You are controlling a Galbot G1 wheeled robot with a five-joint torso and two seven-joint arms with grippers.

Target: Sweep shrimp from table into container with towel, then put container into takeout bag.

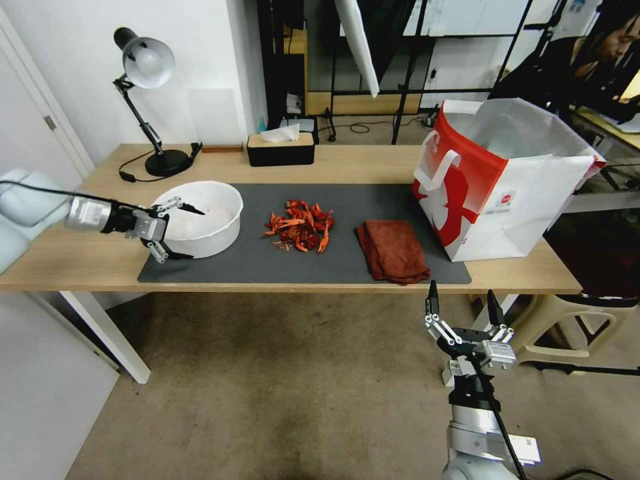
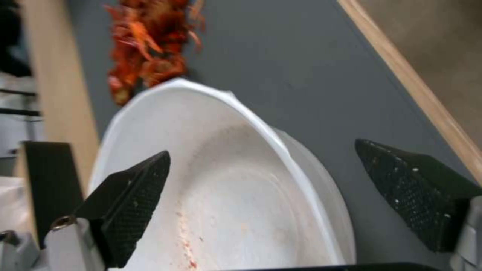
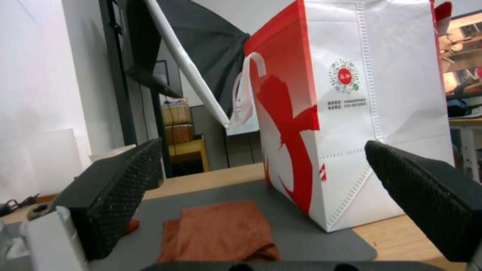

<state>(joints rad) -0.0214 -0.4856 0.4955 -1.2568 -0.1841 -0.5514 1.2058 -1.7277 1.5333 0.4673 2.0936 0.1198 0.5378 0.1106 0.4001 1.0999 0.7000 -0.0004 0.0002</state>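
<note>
The white container (image 1: 212,208) stands at the left end of the dark mat (image 1: 363,200) on the table (image 1: 373,157). My left gripper (image 1: 193,233) is open, its jaws straddling the container's near-left rim: one finger over the inside, one outside above the mat. The left wrist view shows the container (image 2: 226,188), my left gripper (image 2: 261,150) and the shrimp (image 2: 145,45) beyond. The shrimp (image 1: 300,225) lie heaped mid-mat. The rust-brown towel (image 1: 393,250) lies folded to their right, beside the takeout bag (image 1: 500,180). My right gripper (image 1: 461,293) hangs open in front of the table's front edge, above table height, facing the towel (image 3: 221,229) and bag (image 3: 351,113).
A desk lamp (image 1: 147,63) stands at the table's back left. A black tissue box (image 1: 280,148) sits at the back middle. A pale stool (image 1: 567,327) stands on the floor under the table's right end, close to my right arm.
</note>
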